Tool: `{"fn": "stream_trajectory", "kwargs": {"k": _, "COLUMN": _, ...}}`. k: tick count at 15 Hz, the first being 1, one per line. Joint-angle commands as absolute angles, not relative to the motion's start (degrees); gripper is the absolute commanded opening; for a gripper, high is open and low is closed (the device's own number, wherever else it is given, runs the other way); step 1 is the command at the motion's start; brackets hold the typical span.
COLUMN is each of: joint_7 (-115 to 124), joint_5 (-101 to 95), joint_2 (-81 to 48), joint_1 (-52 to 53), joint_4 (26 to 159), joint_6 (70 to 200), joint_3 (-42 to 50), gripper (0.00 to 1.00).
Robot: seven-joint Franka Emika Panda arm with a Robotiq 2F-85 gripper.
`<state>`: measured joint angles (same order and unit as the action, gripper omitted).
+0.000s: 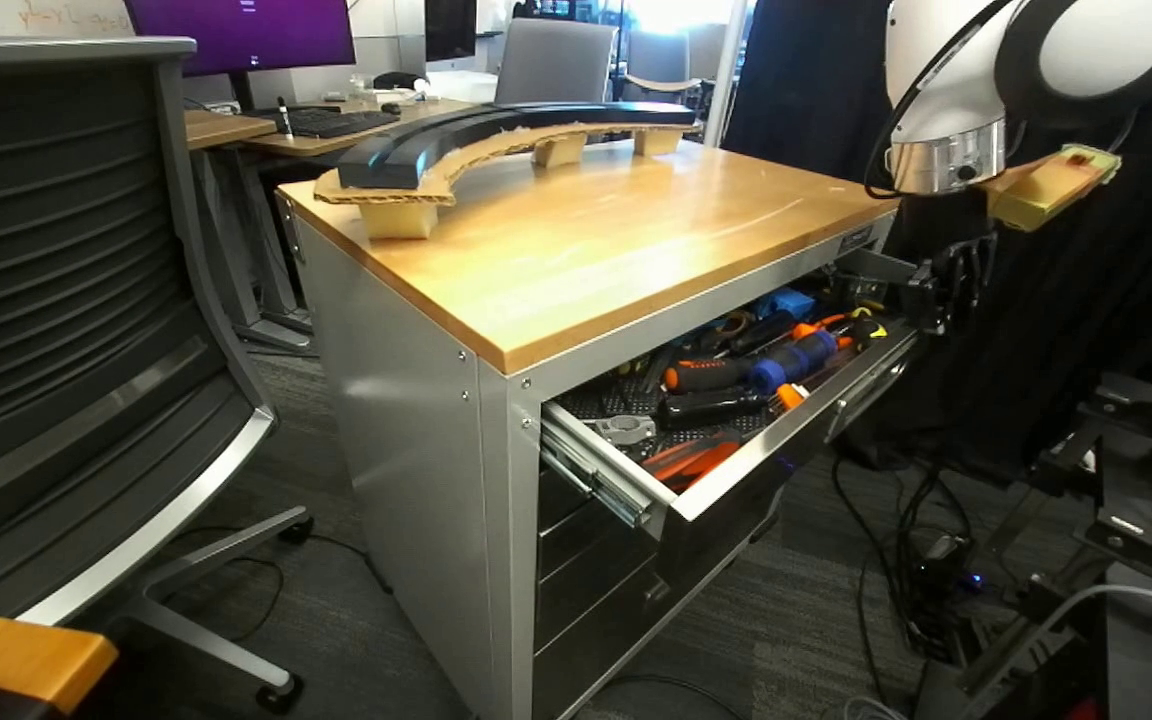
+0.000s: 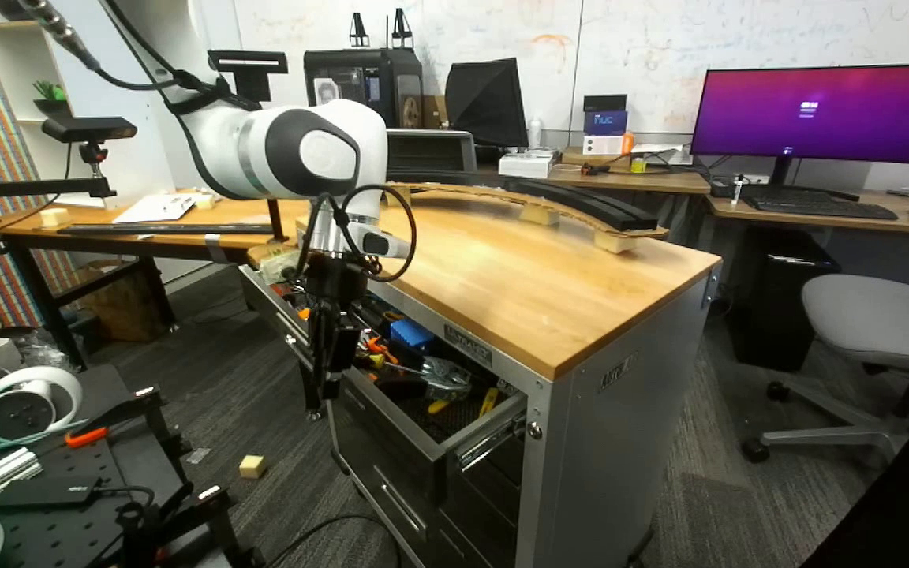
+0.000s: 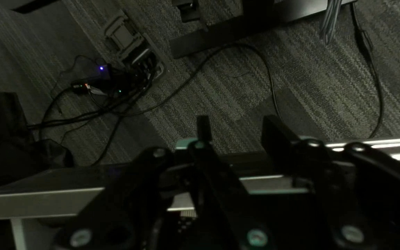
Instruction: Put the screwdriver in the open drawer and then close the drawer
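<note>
Exterior view: a grey metal tool cabinet (image 1: pixel 416 430) topped by a wooden tabletop (image 1: pixel 636 250). Robot arm (image 2: pixel 297 154): beside the cabinet, bent, its wrist pointing down at the front. Drawer (image 1: pixel 766 446): the uppermost, drawn well out, a sliding rail (image 2: pixel 490 443) exposed. Jaws: parted to a moderate gap and holding nothing that shows; the wrist view has the drawer's front edge between them, with carpet (image 3: pixel 234 128) beyond. They hang at the outer side of the drawer's front; from where I stand I cannot tell whether they touch it. Inside: an orange-and-black tool handle (image 1: pixel 706 375), a blue grip (image 1: pixel 794 362) and others, crowded. Screwdriver: to be singled out in the second exterior view; it lies among them. Step in hand, I judge: closing. The next move calls for setting the jaws against the front and pushing straight toward the cabinet.
</note>
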<state>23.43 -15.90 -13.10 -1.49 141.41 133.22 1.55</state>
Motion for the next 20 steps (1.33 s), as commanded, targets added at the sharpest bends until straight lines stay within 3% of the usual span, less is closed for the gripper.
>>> {"fn": "stream_trajectory", "kwargs": {"k": 1, "joint_7": 27.97, "joint_5": -16.87, "joint_2": -16.18, "joint_1": 0.40, "joint_4": 140.11, "joint_6": 143.68, "joint_3": 3.69, "gripper": 0.12}}
{"fn": "stream_trajectory", "kwargs": {"k": 3, "joint_7": 30.55, "joint_5": -18.52, "joint_2": -15.82, "joint_1": 1.67, "joint_4": 140.67, "joint_6": 148.40, "joint_3": 4.51, "gripper": 0.01}}
{"fn": "stream_trajectory", "kwargs": {"k": 11, "joint_7": 50.64, "joint_5": -37.39, "joint_2": -20.53, "joint_1": 11.30, "joint_4": 138.85, "joint_6": 170.68, "joint_3": 16.58, "gripper": 0.00}}
{"fn": "stream_trajectory", "kwargs": {"k": 15, "joint_7": 65.13, "joint_5": -49.21, "joint_2": -22.55, "joint_1": 20.01, "joint_4": 137.37, "joint_6": 179.19, "joint_3": 27.85, "gripper": 0.00}}
{"fn": "stream_trajectory", "kwargs": {"k": 16, "joint_7": 68.17, "joint_5": -51.63, "joint_2": -22.06, "joint_1": 22.48, "joint_4": 137.53, "joint_6": 180.64, "joint_3": 31.11, "gripper": 0.26}}
{"fn": "stream_trajectory", "kwargs": {"k": 17, "joint_7": 70.68, "joint_5": -53.84, "joint_2": -21.06, "joint_1": 24.63, "joint_4": 138.37, "joint_6": 181.65, "joint_3": 33.96, "gripper": 0.27}}
{"fn": "stream_trajectory", "kwargs": {"k": 20, "joint_7": 75.49, "joint_5": -60.96, "joint_2": -13.04, "joint_1": 31.41, "joint_4": 143.02, "joint_6": 177.96, "joint_3": 42.58, "gripper": 0.47}}
